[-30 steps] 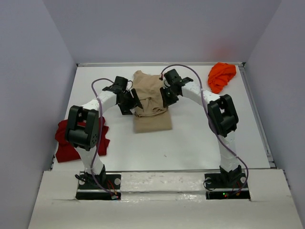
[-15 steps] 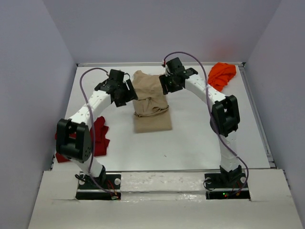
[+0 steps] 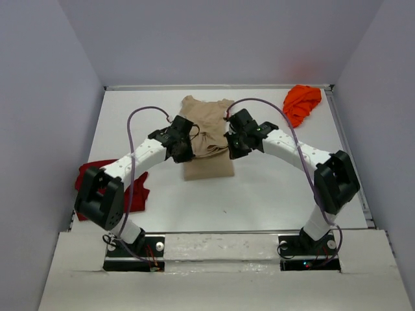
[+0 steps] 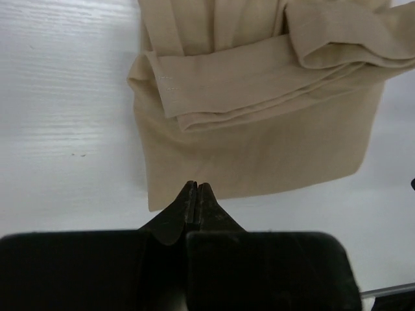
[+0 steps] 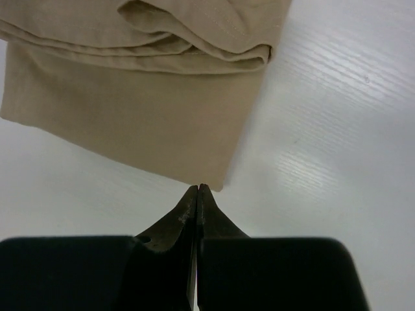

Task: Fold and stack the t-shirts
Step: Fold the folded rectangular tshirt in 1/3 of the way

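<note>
The tan t-shirt lies partly folded in the middle of the table, with a bunched fold across its middle and a flat layer toward the near side. My left gripper hangs at its left side, jaws shut and empty. In the left wrist view the left gripper sits over the tan t-shirt's near hem. My right gripper is at the right side, shut and empty. In the right wrist view the right gripper hovers by the near right corner of the tan t-shirt. A dark red t-shirt lies crumpled at the left edge. An orange t-shirt is bunched at the far right.
The white table has a raised rim along the back and right side. Grey walls close in on three sides. Purple cables loop above both arms.
Both grippers have come from the shirt's far end toward its middle and higher up. Their jaws, open before, are now shut. The left arm's elbow is still over the red shirt.
</note>
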### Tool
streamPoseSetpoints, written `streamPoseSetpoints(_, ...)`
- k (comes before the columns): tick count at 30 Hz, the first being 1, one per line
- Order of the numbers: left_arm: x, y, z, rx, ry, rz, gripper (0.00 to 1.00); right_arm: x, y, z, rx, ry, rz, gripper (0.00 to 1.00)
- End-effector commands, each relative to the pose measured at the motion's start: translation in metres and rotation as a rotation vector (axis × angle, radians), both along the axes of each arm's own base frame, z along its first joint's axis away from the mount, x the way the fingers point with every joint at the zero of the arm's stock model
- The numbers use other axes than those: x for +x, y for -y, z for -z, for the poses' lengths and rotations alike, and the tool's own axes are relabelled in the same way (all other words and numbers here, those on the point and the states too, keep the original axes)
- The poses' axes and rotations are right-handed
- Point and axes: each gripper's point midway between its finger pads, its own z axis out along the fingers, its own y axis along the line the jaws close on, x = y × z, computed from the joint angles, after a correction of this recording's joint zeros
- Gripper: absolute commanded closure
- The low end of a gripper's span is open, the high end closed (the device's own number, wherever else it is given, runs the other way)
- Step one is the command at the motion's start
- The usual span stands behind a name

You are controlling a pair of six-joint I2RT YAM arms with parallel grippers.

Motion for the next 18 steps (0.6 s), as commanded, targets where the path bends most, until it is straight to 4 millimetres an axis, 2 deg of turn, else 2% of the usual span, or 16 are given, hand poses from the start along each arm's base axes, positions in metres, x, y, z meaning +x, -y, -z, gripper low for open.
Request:
streamPoseSetpoints(1,0.013,0.014,0.011,-0.028,-0.006,0.018,1.0,0.009,-0.027,0.009,0.1,-0.004,-0.021,1.0)
streamPoseSetpoints(3,0.02,0.017,0.024,-0.009,-0.027,0.021,1.0,0.015,-0.032,0.027,0.08,-0.029,-0.033,1.0)
streamPoseSetpoints(9,0.032,0.023,0.034,0.012,-0.042,0.031,1.0,0.032,-0.042,0.032,0.063,-0.015,-0.055,1.0)
streamPoseSetpoints(12,0.033,0.027,0.034,0.005,-0.045,0.041,1.0,0.036,-0.044,0.04,0.048,-0.022,-0.058,1.0)
streamPoseSetpoints(18,0.044,0.029,0.027,0.019,-0.029,0.04,1.0,0.046,-0.051,0.041,0.047,-0.011,-0.069,1.0)
